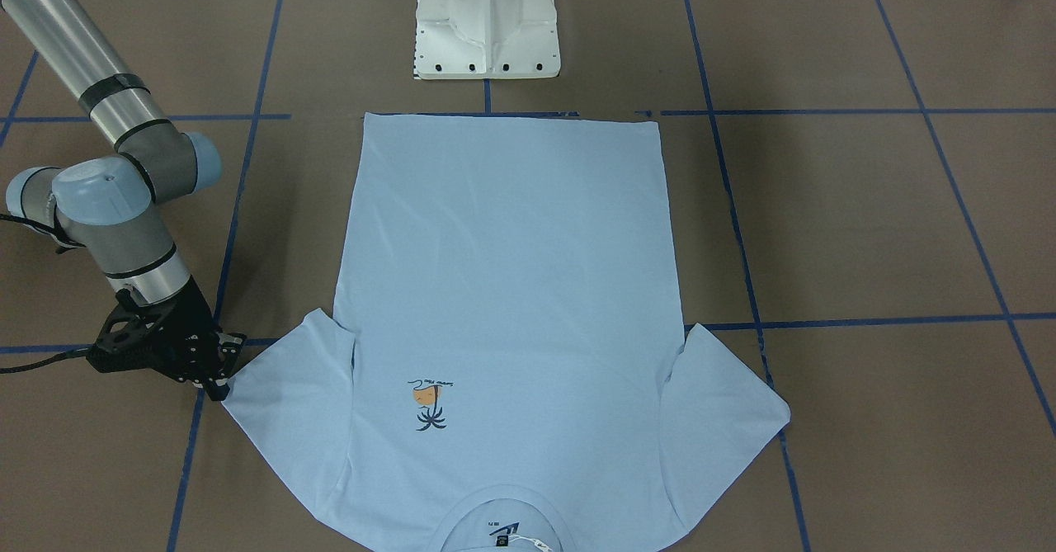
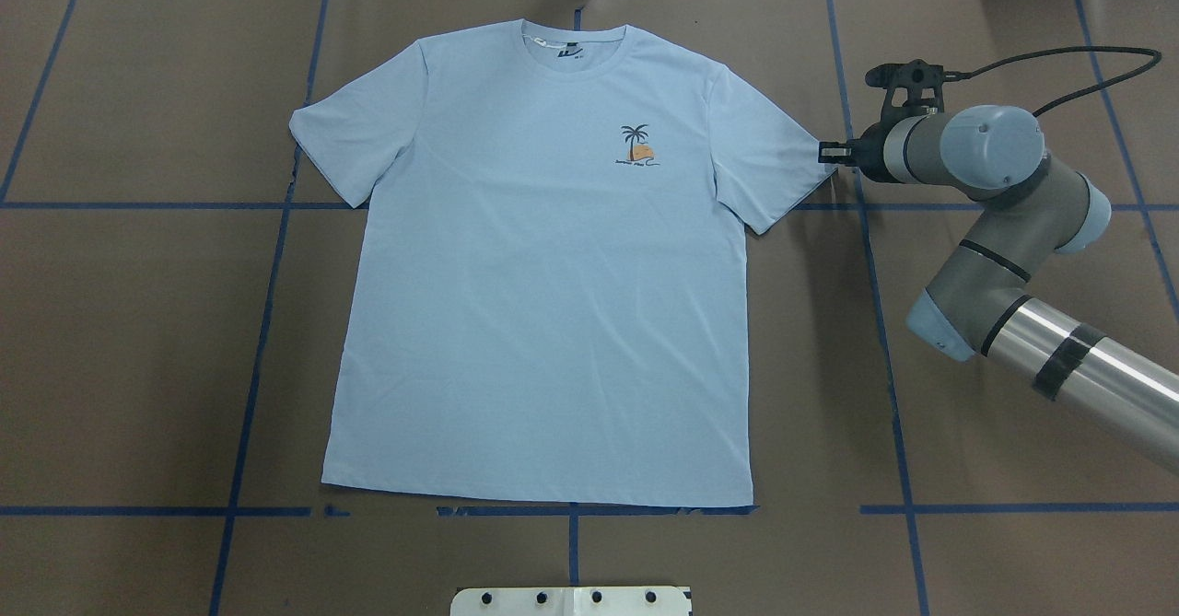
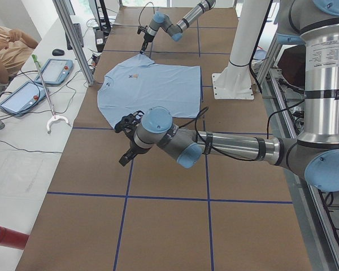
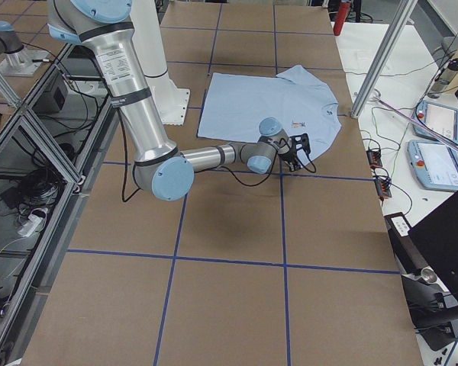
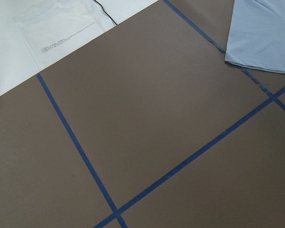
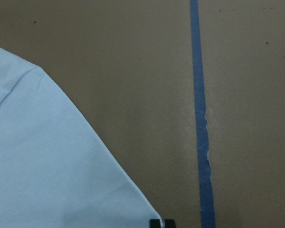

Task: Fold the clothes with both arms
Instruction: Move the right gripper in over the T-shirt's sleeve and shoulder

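Observation:
The pale light-blue T-shirt (image 2: 543, 303) lies flat and face up on the brown table, collar at the far edge, palm-tree print (image 2: 635, 145) on the chest. My right gripper (image 2: 827, 150) is down at the tip of the sleeve on my right. In the right wrist view its tips (image 6: 161, 223) meet on that sleeve's corner (image 6: 47, 166). My left gripper (image 3: 124, 160) hovers over bare table well short of the other sleeve; I cannot tell whether it is open or shut. The left wrist view catches only a sleeve edge (image 5: 266, 33).
The white pedestal base (image 2: 571, 600) stands just behind the shirt's hem. Blue tape lines (image 2: 276, 257) grid the table. Beyond the far edge are tablets (image 3: 22, 96), a grabber tool (image 3: 48, 107) and a seated person (image 3: 3, 51).

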`<state>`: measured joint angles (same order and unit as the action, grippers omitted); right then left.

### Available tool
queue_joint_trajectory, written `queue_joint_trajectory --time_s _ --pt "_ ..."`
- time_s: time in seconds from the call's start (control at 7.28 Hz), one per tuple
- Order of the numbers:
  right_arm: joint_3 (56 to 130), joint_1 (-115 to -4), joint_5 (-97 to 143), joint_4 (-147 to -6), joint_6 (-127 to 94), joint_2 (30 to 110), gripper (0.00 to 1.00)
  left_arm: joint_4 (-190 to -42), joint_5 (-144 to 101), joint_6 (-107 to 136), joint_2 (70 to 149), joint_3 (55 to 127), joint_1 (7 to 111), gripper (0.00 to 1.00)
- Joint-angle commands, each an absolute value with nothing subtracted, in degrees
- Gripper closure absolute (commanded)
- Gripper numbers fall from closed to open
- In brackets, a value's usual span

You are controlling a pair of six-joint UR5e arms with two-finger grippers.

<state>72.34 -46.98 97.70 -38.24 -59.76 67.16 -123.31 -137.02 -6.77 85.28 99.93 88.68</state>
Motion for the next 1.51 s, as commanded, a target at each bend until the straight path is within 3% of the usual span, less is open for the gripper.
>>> queue_joint_trajectory --time_s 0.0,0.82,1.24,1.37 --pt "72.86 -47.19 97.73 -39.02 -59.68 66.37 1.0 -123.31 -137.02 -6.77 85.34 99.93 88.68 0.0" --pt "74.18 -36.85 80.53 -70.38 -73.72 43.88 1.0 -123.31 -137.02 -6.68 85.34 99.84 88.68 0.0" --pt "72.6 -34.28 76.56 -70.14 -73.13 43.42 1.0 -123.31 -137.02 -6.68 85.34 99.67 88.68 0.0" --pt "72.6 -33.49 76.47 -70.05 -72.69 43.59 0.74 -123.31 -137.02 -6.77 85.34 99.58 88.68 0.0"
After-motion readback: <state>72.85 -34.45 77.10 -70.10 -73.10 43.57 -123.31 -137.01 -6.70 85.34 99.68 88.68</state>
